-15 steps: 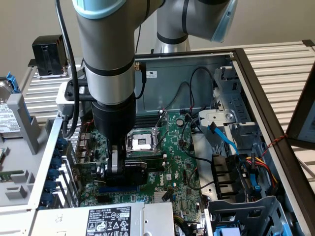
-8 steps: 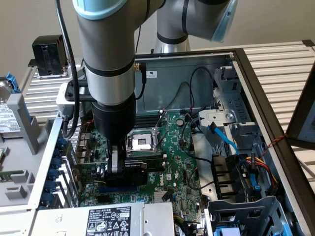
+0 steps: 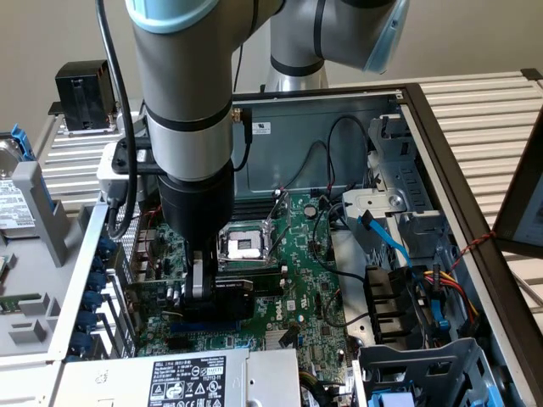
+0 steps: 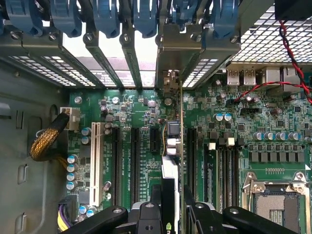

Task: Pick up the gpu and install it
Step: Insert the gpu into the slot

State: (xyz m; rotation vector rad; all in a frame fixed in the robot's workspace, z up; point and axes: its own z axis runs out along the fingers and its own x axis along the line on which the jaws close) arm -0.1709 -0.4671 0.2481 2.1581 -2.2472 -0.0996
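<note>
the gripper sits closest to the wrist camera, its dark fingers standing either side of the gpu and pinching it between them. the card is seen edge-on there, upright, a thin line running away from the fingers toward the row of blue latches and the perforated slot covers at the back wall of the case. it stands over the green motherboard, among the black expansion slots, well apart from the white slot; whether its lower edge is in a slot cannot be told. a yellow-sleeved cable curls at the board's edge, and a red and black wire crosses the far corner. in the exterior view the arm reaches straight down into the open case, with the gripper low over the motherboard and the gpu showing its black shroud just beside the cpu socket. a blue cable lies toward the exterior view's right, and the power supply fills the near edge.
</note>
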